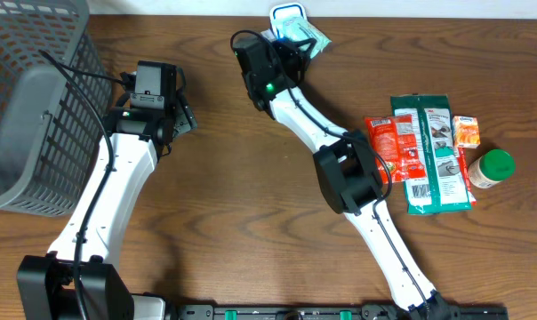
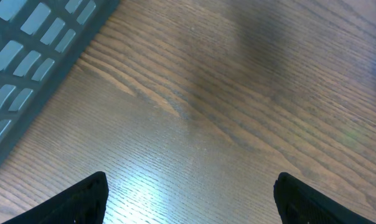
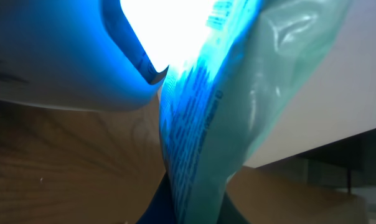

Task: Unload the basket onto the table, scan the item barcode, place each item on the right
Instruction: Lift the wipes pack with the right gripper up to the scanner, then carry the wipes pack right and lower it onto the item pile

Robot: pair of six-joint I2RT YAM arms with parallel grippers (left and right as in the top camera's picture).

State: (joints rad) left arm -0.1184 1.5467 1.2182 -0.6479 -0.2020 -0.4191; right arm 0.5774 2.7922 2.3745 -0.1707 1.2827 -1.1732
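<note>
**Now at the scanner: pouch in the glow, read not confirmed**

Okay, my right gripper [image 1: 292, 43] is at the far edge of the table [image 1: 233, 196], jaws pinched together on the teal plastic pouch [image 3: 206, 124]. The pouch hangs right in front of the white barcode scanner [image 1: 286, 12]. From my right wrist camera the scanner's window is a bright white-blue blaze, and the light washes across the printed face of the pouch. There are lines of print on that lit face, but I can't pick out a barcode from this angle, so I can't say the code is facing the window.

My left gripper [image 2: 191, 202] has its jaws wide apart and holds nothing, hovering over bare wood just beside the grey mesh basket [image 1: 37, 107]. It's well out of the way, which is what I want.

To do this step well, I'd present the printed face flat to the window rather than edge-on, because right now the pouch looks close to side-on to the light. A small wrist roll should square it up. I'd also ease it back a touch from the window, since it sits very near. The film is shiny and creased, so glare is the risk. I'd hold steady once the code is square.

Over to the right, a red packet [image 1: 386, 142], a long green packet [image 1: 433, 156], a small orange packet [image 1: 467, 132] and a green-lidded jar [image 1: 492, 169] lie waiting.
</note>
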